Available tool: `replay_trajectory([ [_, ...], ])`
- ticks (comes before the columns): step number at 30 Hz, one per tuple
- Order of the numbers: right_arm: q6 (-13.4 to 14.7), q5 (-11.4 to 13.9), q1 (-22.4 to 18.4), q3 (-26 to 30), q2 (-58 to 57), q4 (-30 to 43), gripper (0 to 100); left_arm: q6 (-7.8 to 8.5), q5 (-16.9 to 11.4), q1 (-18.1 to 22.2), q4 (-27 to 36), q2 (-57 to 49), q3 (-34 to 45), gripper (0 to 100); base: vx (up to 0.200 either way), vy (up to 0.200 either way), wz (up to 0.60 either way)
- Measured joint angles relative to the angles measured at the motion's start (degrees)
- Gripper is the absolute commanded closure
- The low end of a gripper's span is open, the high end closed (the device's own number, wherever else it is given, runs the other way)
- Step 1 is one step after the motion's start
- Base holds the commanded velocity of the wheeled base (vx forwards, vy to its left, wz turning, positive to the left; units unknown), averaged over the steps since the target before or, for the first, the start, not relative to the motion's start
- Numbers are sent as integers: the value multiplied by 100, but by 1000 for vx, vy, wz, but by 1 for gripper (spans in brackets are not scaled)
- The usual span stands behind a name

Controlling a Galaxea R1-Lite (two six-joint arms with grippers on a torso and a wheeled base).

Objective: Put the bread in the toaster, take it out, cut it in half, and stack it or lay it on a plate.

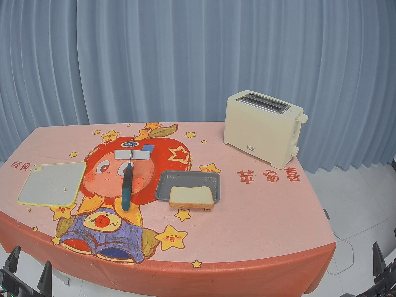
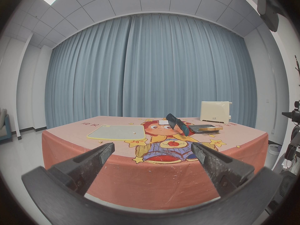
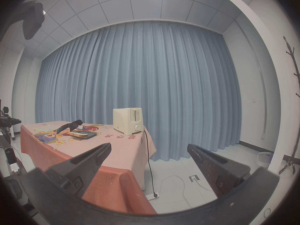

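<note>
- The surface [image 1: 255, 219], under a pink cartoon cloth, carries everything; both hands hang low, off its near edge.
- The toaster [image 1: 262, 128] stands at the far right. I can't see inside its slots.
- The left hand [image 2: 153, 147] and right hand [image 3: 149, 147] are spread wide and hold nothing.
- The cutting board [image 1: 51, 184] lies at the left, with a speck on it too small to name.
- The grey plate [image 1: 165, 184] sits mid-surface.
- The bread [image 1: 192, 197] lies flat, overhanging the plate's near rim. To my eye nothing has begun: the next move is to pinch the slice by an edge and tip it upright for a slot.
- The knife [image 1: 127, 186] lies left of the plate, its thin blade hard to make out.
</note>
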Motion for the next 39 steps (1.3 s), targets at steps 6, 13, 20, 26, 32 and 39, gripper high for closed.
replay_trajectory([
  [6, -35, 35, 0, 0, 0, -2, 0, -2, 1, 0, 0, 0, 0, 0, 0, 0, 0],
  [13, -28, 37, 0, 0, 0, -9, 0, -2, 4, 0, 0, 0, 0, 0, 0, 0, 0],
  [20, 2, 37, 0, 5, 0, -369, 0, -2, 4, 0, 0, 0, 0, 0, 0, 0, 0],
  [26, 6, 51, 0, 2, 0, -961, 0, -2, 1, 2, 0, 0, 0, 0, 0, 0, 0],
  [32, -68, 65, 0, 0, 0, -1034, 0, -2, 1, 2, 0, 0, 0, 0, 0, 0, 0],
  [39, -28, 653, 0, 0, 0, -1095, 0, 0, 0, 2, 0, 0, 0, 0, 0, 0, 0],
])
